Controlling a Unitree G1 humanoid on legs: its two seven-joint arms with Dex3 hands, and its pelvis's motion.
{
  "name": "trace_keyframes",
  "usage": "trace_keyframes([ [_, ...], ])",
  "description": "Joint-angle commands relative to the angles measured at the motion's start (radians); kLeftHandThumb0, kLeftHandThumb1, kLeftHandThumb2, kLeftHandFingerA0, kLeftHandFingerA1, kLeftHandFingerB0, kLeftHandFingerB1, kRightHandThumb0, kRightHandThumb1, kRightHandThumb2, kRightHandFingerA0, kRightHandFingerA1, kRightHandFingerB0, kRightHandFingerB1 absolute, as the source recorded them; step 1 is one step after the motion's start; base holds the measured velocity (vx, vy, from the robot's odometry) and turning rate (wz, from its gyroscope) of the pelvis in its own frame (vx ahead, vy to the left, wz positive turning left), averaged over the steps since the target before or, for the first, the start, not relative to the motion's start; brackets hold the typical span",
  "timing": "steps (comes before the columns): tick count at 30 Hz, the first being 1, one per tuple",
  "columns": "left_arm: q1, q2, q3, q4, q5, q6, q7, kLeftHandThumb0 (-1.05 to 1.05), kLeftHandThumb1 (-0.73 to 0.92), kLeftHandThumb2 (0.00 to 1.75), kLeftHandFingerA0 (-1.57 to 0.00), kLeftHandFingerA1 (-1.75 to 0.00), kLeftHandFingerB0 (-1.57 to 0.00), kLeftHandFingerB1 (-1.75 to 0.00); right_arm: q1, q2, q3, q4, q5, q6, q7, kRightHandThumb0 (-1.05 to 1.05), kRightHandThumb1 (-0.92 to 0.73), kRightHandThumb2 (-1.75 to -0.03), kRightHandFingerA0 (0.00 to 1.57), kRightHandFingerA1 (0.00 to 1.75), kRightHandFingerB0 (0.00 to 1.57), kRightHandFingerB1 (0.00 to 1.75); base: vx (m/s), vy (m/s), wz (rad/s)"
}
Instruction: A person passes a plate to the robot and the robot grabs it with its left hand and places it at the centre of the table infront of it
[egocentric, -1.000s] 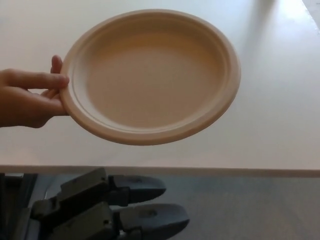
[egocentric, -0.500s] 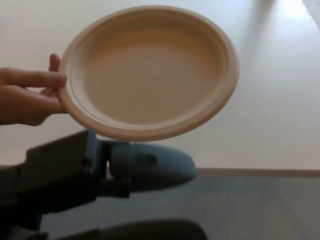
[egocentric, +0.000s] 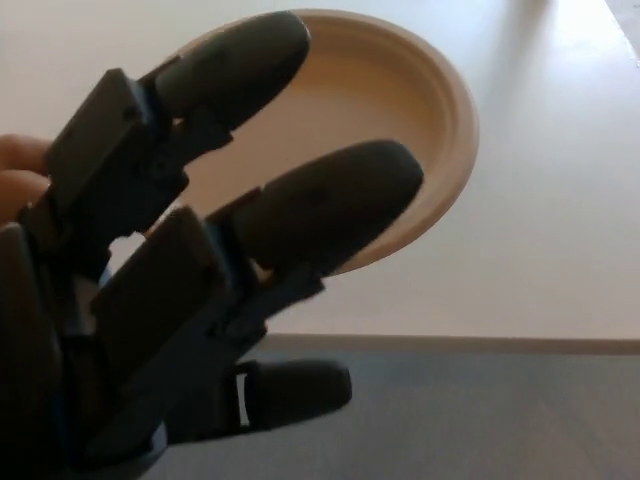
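The left hand (egocentric: 190, 290) fills the near left of the head view, its fingers (egocentric: 320, 205) spread apart and holding nothing — two reach toward two o'clock across the front of the plate (egocentric: 420, 110), while the thumb sits low between three and four o'clock from the palm. The plate hangs above the table (egocentric: 560, 200), up at one o'clock from the palm, its rim partly hidden behind the fingers; whether they touch it I cannot tell. A person's hand (egocentric: 22, 170) shows at nine o'clock, presumably supporting it. The right hand is not in view, so the left is plainly the nearer one.
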Motion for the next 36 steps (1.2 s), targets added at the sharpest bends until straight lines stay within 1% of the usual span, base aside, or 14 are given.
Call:
trace_keyframes([
  [1,-0.049,0.036,-0.001,0.194,0.338,0.188,-0.072,-0.67,0.41,0.85,0.00,-0.33,-0.09,-0.47,-0.002,-0.027,-0.003,-0.004,-0.004,0.001,0.040,-0.65,-0.73,-0.62,0.16,0.51,0.20,0.39,0.00,0.000,0.00],
  [8,-0.068,0.080,-0.012,0.302,0.393,0.226,-0.075,-0.86,0.46,0.79,-0.06,-0.38,-0.06,-0.38,-0.024,-0.029,-0.007,-0.016,-0.001,-0.002,0.050,-0.66,-0.72,-0.61,0.18,0.54,0.23,0.41,0.00,0.000,0.00],
  [9,-0.077,0.083,-0.017,0.316,0.411,0.241,-0.082,-0.39,0.13,0.83,0.00,-0.50,0.00,-0.49,-0.031,-0.033,-0.005,-0.020,-0.004,0.001,0.054,-0.66,-0.72,-0.61,0.18,0.53,0.23,0.41,0.00,0.000,0.00],
  [17,-0.115,0.105,-0.060,0.434,0.474,0.301,-0.067,-0.37,0.10,0.80,0.00,-0.49,0.00,-0.47,-0.031,-0.039,0.008,-0.031,-0.015,-0.003,0.055,-0.65,-0.72,-0.61,0.18,0.54,0.24,0.41,0.00,0.000,0.00],
  [18,-0.120,0.108,-0.066,0.444,0.481,0.308,-0.065,-0.81,0.48,0.56,-0.15,-0.31,-0.18,-0.30,-0.031,-0.039,0.008,-0.031,-0.016,-0.002,0.055,-0.65,-0.72,-0.61,0.18,0.53,0.24,0.41,0.00,0.000,0.00],
  [25,-0.243,0.144,-0.108,0.563,0.550,0.402,-0.087,-0.71,0.40,0.70,-0.26,-0.39,-0.17,-0.39,-0.082,-0.039,0.018,-0.038,-0.029,0.017,0.064,-0.64,-0.73,-0.61,0.20,0.53,0.27,0.41,0.00,0.000,0.00],
  [26,-0.259,0.153,-0.115,0.583,0.538,0.403,-0.097,-0.58,0.45,0.54,-0.53,-0.39,-0.27,-0.33,-0.084,-0.040,0.018,-0.039,-0.028,0.014,0.068,-0.63,-0.72,-0.61,0.21,0.55,0.27,0.43,0.00,0.000,0.00],
  [27,-0.265,0.158,-0.120,0.591,0.532,0.405,-0.097,-0.58,0.45,0.54,-0.53,-0.39,-0.27,-0.33,-0.084,-0.040,0.018,-0.039,-0.027,0.013,0.070,-0.63,-0.72,-0.61,0.21,0.55,0.27,0.43,0.00,0.000,0.00],
  [28,-0.277,0.186,-0.125,0.645,0.496,0.345,-0.045,-0.42,0.51,0.75,-1.15,-0.99,-0.38,-0.44,-0.080,-0.039,0.010,-0.042,-0.014,0.011,0.084,-0.62,-0.70,-0.60,0.20,0.56,0.29,0.45,0.00,0.000,0.00],
  [30,-0.289,0.208,-0.136,0.672,0.477,0.327,-0.030,-0.26,0.60,0.59,-1.17,-1.13,-0.45,-0.35,-0.077,-0.041,-0.001,-0.047,0.000,0.006,0.096,-0.62,-0.69,-0.60,0.23,0.57,0.31,0.46,0.00,0.000,0.00],
  [31,-0.298,0.225,-0.145,0.685,0.467,0.319,-0.041,-0.22,0.57,0.64,-1.05,-1.32,-0.45,-0.39,-0.073,-0.042,-0.009,-0.053,0.008,0.006,0.105,-0.69,-0.53,-0.94,0.31,0.62,0.29,0.56,0.00,0.000,0.00],
  [34,-0.307,0.245,-0.162,0.698,0.450,0.312,-0.035,-0.19,0.62,0.59,-1.01,-1.34,-0.55,-0.38,-0.071,-0.043,-0.017,-0.058,0.010,0.007,0.112,-0.61,-0.69,-0.60,0.37,0.56,0.35,0.45,0.00,0.000,0.00],
  [35,-0.316,0.249,-0.168,0.723,0.431,0.279,-0.001,-0.28,0.64,0.60,-1.00,-1.38,-0.72,-0.43,-0.074,-0.044,-0.019,-0.061,0.010,0.006,0.115,-0.67,-0.54,-0.96,0.41,0.64,0.28,0.54,0.00,0.000,0.00],
  [36,-0.321,0.253,-0.173,0.735,0.421,0.267,0.016,-0.28,0.64,0.60,-1.00,-1.38,-0.72,-0.43,-0.075,-0.044,-0.020,-0.063,0.010,0.006,0.117,-0.67,-0.54,-0.96,0.41,0.64,0.28,0.54,0.00,0.000,0.00],
])
